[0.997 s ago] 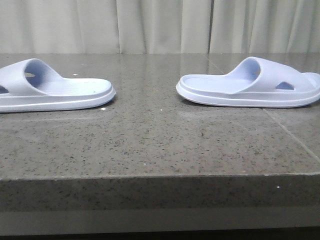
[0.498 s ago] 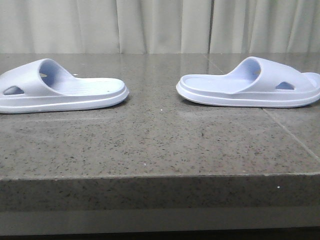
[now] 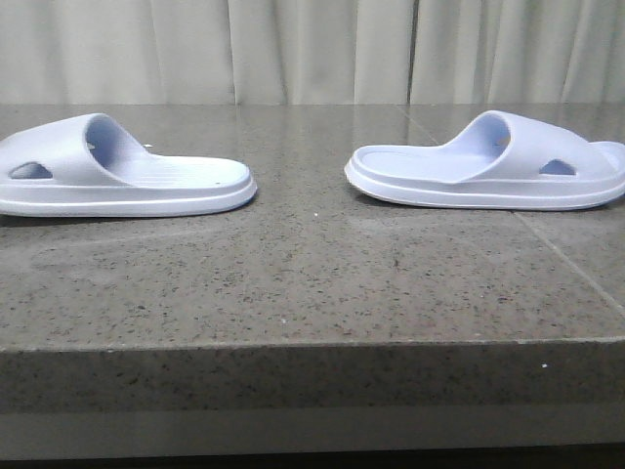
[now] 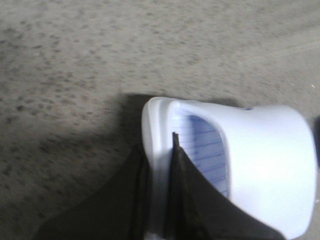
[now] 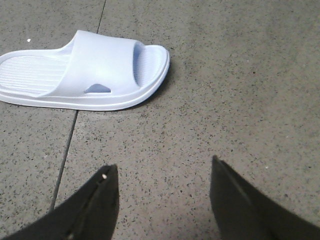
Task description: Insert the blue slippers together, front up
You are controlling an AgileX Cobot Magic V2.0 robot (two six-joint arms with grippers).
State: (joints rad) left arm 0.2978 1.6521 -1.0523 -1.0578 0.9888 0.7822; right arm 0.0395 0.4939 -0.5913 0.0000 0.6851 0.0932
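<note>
Two pale blue slippers lie soles down on the grey stone table, heels facing each other. The left slipper (image 3: 127, 181) runs off the left edge of the front view. In the left wrist view my left gripper (image 4: 159, 167) is shut on the rim of this slipper (image 4: 265, 150), one finger inside by the ribbed footbed, one outside. The right slipper (image 3: 488, 166) lies untouched; it also shows in the right wrist view (image 5: 85, 75). My right gripper (image 5: 162, 172) is open and empty above bare table, apart from that slipper. Neither gripper shows in the front view.
The speckled stone table (image 3: 312, 283) has its front edge (image 3: 312, 344) near the camera and a tile seam (image 3: 566, 264) running under the right slipper. A pale curtain (image 3: 312, 49) hangs behind. A gap of bare table separates the two slippers.
The left slipper has slid to the right, toward the right slipper, more of it now in the front view. The right slipper has not moved.
</note>
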